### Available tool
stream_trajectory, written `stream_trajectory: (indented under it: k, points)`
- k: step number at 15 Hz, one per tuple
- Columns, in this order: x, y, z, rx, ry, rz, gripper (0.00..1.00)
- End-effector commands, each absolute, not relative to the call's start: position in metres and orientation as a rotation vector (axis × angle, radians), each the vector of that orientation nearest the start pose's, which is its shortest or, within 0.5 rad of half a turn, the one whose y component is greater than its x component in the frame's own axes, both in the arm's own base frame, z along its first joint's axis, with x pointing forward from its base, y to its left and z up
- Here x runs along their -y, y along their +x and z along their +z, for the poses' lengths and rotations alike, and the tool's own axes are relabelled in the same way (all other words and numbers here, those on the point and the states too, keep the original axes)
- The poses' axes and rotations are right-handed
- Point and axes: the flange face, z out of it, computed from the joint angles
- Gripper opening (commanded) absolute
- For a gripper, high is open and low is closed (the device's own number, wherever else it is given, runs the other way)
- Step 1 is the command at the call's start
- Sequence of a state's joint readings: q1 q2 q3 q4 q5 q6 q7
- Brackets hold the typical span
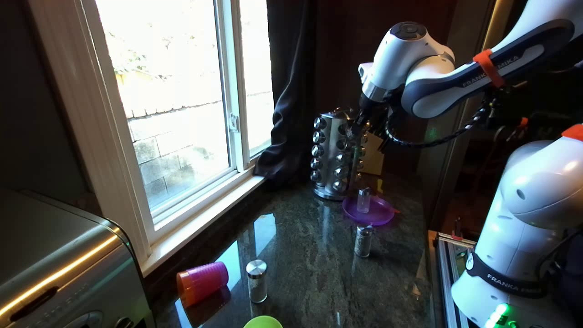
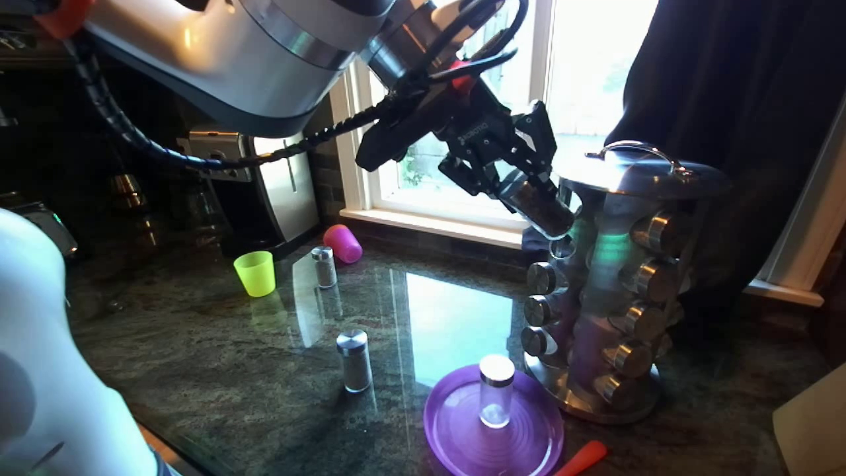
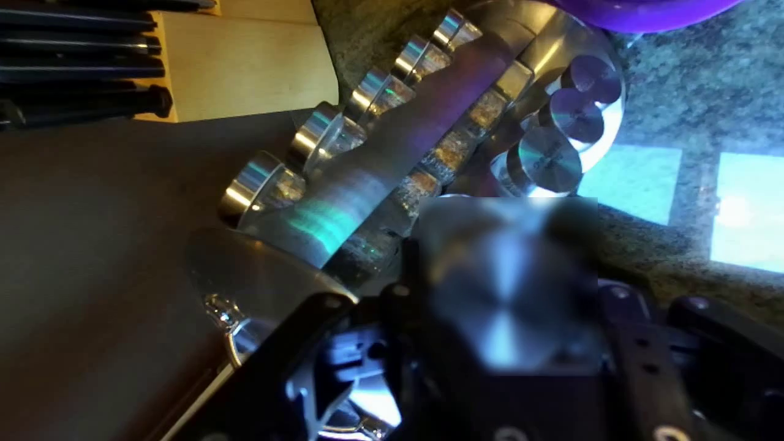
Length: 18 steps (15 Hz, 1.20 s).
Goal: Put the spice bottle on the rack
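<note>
The rack (image 2: 608, 277) is a tall silver tower holding tiers of silver-lidded glass jars. It also shows in an exterior view (image 1: 334, 157) and in the wrist view (image 3: 392, 147). My gripper (image 2: 521, 180) is shut on a spice bottle (image 2: 545, 210) with dark contents. The bottle is tilted, its base pointing down toward the rack's upper left column, near an empty ring (image 2: 562, 248). I cannot tell whether it touches the rack. In the wrist view the bottle's lid (image 3: 505, 300) sits blurred between the fingers.
A purple plate (image 2: 456, 423) with a jar (image 2: 496, 396) stands beside the rack. Two more bottles (image 2: 354, 362) (image 2: 324, 268) stand on the counter. A green cup (image 2: 255, 274), a pink cup (image 2: 344, 244), an orange handle (image 2: 585, 457) and a knife block (image 3: 245, 67) are around. A window and dark curtain (image 1: 291, 91) are behind.
</note>
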<state>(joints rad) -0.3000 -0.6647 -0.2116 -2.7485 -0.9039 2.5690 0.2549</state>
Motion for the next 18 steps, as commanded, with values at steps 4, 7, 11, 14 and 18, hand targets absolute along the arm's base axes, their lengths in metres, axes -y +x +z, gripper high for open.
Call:
stream_trajectory:
  k: [4, 7, 11, 14, 18]
  points:
    - [0.178, 0.334, 0.429, -0.066, 2.526, 0.600, 0.24]
    - [0.178, 0.335, 0.422, -0.172, 2.537, 0.654, 0.24]
    - [0.179, 0.336, 0.408, -0.256, 2.533, 0.680, 0.24]
    - [0.181, 0.335, 0.396, -0.311, 2.524, 0.686, 0.24]
    - [0.184, 0.331, 0.383, -0.362, 2.501, 0.700, 0.24]
